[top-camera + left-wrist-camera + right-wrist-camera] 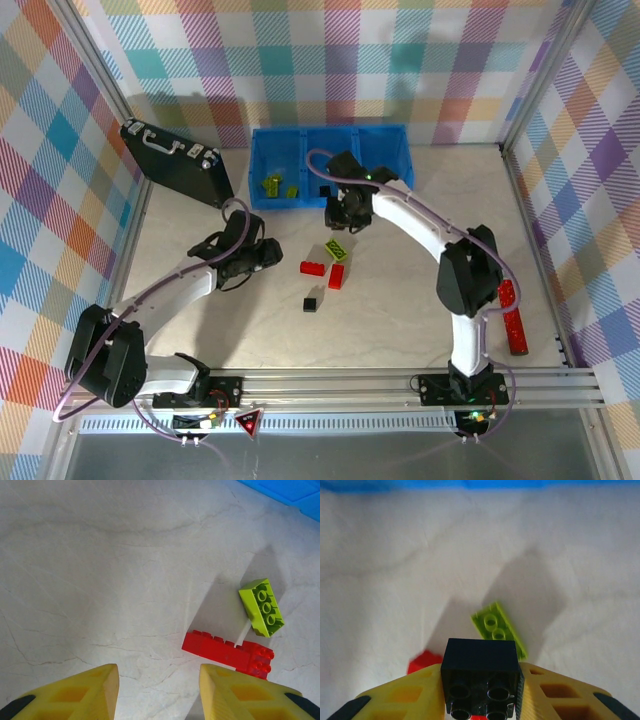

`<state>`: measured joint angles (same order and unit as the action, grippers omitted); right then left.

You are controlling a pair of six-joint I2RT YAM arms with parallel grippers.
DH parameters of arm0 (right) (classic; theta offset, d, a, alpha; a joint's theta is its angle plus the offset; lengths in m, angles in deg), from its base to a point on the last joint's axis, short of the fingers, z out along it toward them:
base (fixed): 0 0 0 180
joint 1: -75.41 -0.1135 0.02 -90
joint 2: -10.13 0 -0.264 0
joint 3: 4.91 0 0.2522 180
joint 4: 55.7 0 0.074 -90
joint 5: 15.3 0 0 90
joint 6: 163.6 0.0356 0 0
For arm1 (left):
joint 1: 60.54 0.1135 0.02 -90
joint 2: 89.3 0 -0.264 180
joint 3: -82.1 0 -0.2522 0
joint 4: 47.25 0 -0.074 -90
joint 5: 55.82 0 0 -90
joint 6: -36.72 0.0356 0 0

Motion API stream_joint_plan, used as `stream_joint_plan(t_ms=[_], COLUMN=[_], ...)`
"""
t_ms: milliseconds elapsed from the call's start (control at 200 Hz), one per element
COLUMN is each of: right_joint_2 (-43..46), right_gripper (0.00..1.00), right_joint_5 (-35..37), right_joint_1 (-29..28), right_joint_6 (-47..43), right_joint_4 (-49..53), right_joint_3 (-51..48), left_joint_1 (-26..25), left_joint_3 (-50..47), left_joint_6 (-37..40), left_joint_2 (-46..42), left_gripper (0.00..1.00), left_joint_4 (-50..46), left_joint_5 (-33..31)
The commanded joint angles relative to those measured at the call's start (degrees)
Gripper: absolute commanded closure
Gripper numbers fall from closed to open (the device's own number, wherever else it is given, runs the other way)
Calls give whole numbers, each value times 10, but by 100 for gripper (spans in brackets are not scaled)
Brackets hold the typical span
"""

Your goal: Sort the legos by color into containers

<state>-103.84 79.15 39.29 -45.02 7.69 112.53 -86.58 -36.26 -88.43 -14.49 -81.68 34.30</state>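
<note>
Right gripper (pixel 481 682) pinched a black brick (pixel 480 662); left gripper (pixel 159 676) stood spread and empty.
The black brick sat between the right fingers, over a green brick (pixel 261 607), near the bin (pixel 330 131). Red bricks (pixel 227 652) lay just right of the left gripper.

One blue bin (pixel 385 155) at the upper middle of the overhead view, split into three compartments. A few lime bricks (pixel 270 183) (pixel 292 190) lie in its left compartment. On the surface (pixel 400 320) at mid-frame there are four bricks: one lime brick (pixel 338 250), two red bricks and one black brick (pixel 311 303). A second black brick (pixel 480 672) sits between the right fingers (pixel 560 695). One black briefcase (pixel 175 160), upper left; one red tube (pixel 513 318), right edge.
</note>
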Motion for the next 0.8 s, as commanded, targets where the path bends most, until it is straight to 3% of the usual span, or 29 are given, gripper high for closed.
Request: stream_joint_plan(t_ms=[0,275,590,800], right_joint_2=[-54,-183,-275,-283], right_gripper=[63,63,63,54], right_joint_5=[-7,1,16,25], right_joint_1=[18,46,55,55], right_joint_6=[-45,-98,-120,-132], right_joint_4=[-2,-8,-57,-38], right_joint_3=[78,259,343,380], left_joint_1=[6,6,5,5], left_joint_3=[-17,-7,-12,-15], left_joint_6=[-16,1,2,3], left_joint_2=[-17,-39,-50,-64], left_gripper=[54,54,54,54], left_joint_4=[0,-32,-33,-41], left_joint_5=[9,-1,1,-4])
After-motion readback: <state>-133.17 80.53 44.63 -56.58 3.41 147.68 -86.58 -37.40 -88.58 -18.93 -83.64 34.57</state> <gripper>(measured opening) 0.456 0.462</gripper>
